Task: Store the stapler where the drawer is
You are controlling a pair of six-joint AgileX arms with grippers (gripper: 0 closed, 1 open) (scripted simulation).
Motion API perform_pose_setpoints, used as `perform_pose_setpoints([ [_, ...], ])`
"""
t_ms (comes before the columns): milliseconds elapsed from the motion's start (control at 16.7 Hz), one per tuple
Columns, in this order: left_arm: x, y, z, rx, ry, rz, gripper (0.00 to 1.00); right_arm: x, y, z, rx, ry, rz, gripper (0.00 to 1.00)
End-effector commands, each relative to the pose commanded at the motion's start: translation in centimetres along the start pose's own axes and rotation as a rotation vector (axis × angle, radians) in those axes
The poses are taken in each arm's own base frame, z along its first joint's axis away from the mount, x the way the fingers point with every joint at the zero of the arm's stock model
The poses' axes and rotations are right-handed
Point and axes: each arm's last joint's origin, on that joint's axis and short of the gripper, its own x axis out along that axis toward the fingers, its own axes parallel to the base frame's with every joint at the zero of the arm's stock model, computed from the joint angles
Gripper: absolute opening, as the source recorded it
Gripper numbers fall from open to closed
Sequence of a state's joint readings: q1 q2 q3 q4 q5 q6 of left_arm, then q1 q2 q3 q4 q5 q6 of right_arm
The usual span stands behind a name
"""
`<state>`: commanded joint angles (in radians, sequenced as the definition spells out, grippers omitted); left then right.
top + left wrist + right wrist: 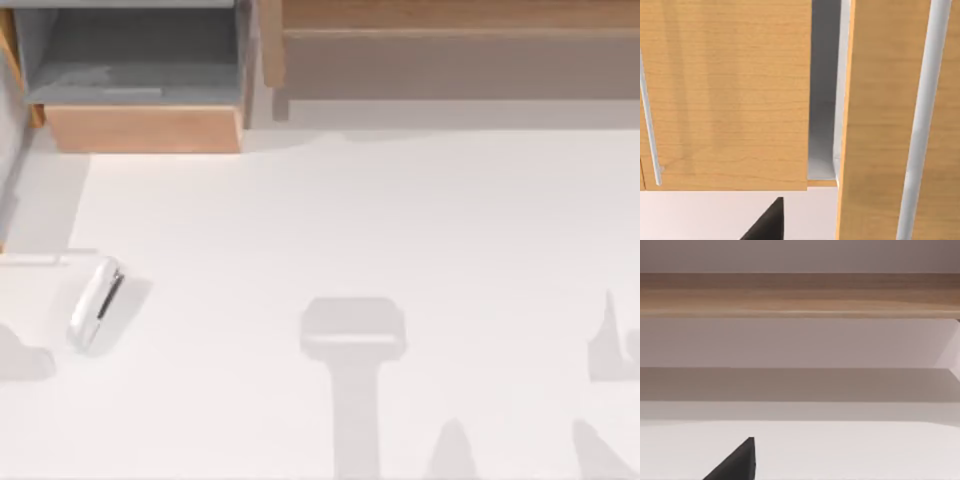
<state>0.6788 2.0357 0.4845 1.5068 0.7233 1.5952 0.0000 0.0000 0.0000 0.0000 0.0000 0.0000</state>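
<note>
Two wooden pieces line the far edge of the plain white table (400, 250): a long, wide wooden shelf with a brownish-grey inside (450, 50) running from the middle to the far right corner, and, at the far left corner, the boxy drawer with grey inner walls and a light orange-tan wooden front panel (145, 128), which stands pulled open toward the table's middle. Far smaller than either, the small elongated white stapler with rounded ends and a dark slit along its side (95, 303) lies flat near the left edge, roughly halfway down it, well apart from the drawer and on the near side of it. Its long axis runs mostly from near to far, the far end tipped a little toward the right. Both wrist views give just a dark sliver of a fingertip at the lower edge, the left gripper (767, 222) facing orange-tan panels with slim pale bar handles and the right gripper (735, 462) facing the shelf, so whether either pair of fingers is apart or together I cannot tell. Judging by sides, my left arm should be the nearer one for the pick.
</note>
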Motion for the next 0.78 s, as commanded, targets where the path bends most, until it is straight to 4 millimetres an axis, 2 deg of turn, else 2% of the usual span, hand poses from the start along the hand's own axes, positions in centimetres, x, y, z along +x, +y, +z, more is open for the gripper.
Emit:
perform_pose_setpoints([
  [420,0.1,0.0,0.0,0.001,-0.001,0.001,1.00,0.0,0.0,0.0,0.000,0.000,0.000,1.00],
  [780,-1.3,0.0,0.0,0.001,-0.003,0.001,1.00,0.0,0.0,0.0,0.000,0.000,0.000,1.00],
])
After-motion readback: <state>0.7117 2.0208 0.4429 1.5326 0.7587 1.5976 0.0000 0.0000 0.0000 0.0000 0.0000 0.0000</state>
